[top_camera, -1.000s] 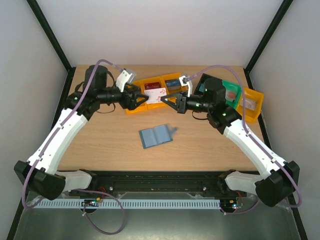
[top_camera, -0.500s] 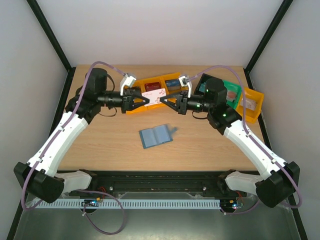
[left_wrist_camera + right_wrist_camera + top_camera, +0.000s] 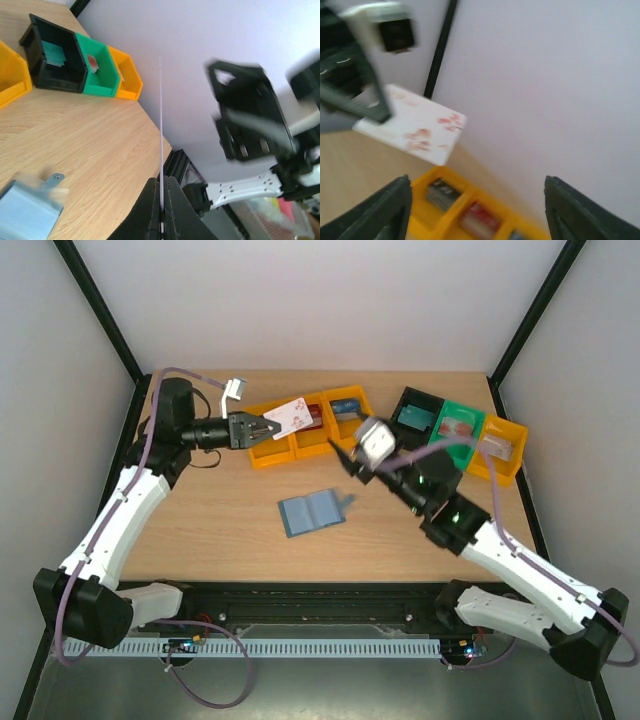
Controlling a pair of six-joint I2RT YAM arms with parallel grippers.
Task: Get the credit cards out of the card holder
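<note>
Though edge-on, credit card point(image 3: 160, 120) in left gripper point(image 3: 161, 186)

Teal-blue wallet-like card holder point(image 3: 312, 512) lies flat on wooden table point(image 3: 220, 530), mid-table. Behind holder: row of 3 yellow plastic bins point(image 3: 268, 452), side by side. Behind-right of holder: black plastic bin point(image 3: 410, 398), green plastic bin point(image 3: 462, 410), single yellow plastic bin point(image 3: 508, 427), side by side in that order outward. White red-patterned credit card point(image 3: 290, 415) above 3-bin row, behind-left of holder, off table, pinched in left gripper point(image 3: 262, 426). Right gripper point(image 3: 343, 457) between holder and 3-bin row, apart from card.
</note>
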